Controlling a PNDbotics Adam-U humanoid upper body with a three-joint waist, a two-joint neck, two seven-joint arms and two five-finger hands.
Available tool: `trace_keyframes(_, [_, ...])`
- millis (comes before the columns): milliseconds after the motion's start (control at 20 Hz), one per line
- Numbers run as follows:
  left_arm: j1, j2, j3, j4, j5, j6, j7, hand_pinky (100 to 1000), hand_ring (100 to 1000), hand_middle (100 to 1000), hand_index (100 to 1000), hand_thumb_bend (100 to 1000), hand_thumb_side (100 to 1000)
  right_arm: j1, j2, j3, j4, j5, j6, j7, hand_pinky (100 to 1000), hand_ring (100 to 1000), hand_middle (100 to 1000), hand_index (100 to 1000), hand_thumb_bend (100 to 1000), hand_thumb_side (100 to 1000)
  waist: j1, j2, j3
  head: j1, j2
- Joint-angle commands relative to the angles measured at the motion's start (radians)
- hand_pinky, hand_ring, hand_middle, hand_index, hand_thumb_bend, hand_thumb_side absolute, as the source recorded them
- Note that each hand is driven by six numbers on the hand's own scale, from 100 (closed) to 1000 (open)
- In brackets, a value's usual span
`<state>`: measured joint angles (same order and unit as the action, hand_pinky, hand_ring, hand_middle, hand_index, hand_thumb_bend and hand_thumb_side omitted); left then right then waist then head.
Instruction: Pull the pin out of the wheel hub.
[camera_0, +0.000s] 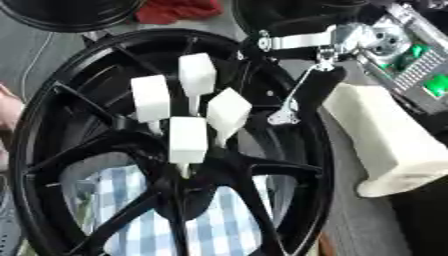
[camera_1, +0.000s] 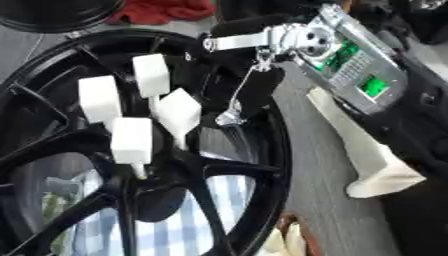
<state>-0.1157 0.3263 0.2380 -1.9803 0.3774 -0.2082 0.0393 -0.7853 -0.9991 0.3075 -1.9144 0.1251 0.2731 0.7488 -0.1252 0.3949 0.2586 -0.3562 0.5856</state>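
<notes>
Grey surface (camera_0: 350, 220) under my work here, running off to the right. A blue-and-white checked cloth (camera_0: 223, 220) lies on it below me. Up at the far edge there's a red cloth (camera_0: 179, 10), crumpled, beside a dark round rim (camera_0: 70, 20).

Workshop or robot lab: black wheel rim (camera_0: 52, 100) on grey tabletop (camera_0: 367, 220), red rag (camera_0: 179, 10), second rim (camera_0: 70, 12) far left.

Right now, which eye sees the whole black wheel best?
The left eye view. There the black wheel shows its left rim curve and its right rim, with the four white pins near the middle. In the right eye view, the wheel's left side is cut off at the picture's edge.
</notes>
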Motion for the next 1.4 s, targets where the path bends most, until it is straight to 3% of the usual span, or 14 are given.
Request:
trace_keyframes(50, [-0.004,0.014,0.002,-0.02,0.001,0.002,0.0,880,631,671,764,100,736,-0.015,-0.022,-0.015,0.001,0.004,0.001,-0.001,857,890,794,818,391,100,0.009,-0.017,-0.003,-0.003,-0.015])
trace_keyframes(1400, [-0.006,0.014,0.001,-0.02,0.009,0.005,-0.004,881,631,674,764,100,732,-0.055,0.002,0.023,-0.019,-0.002,0.008,0.046,857,890,799,816,402,100,0.013,-0.028,-0.009,-0.007,-0.011])
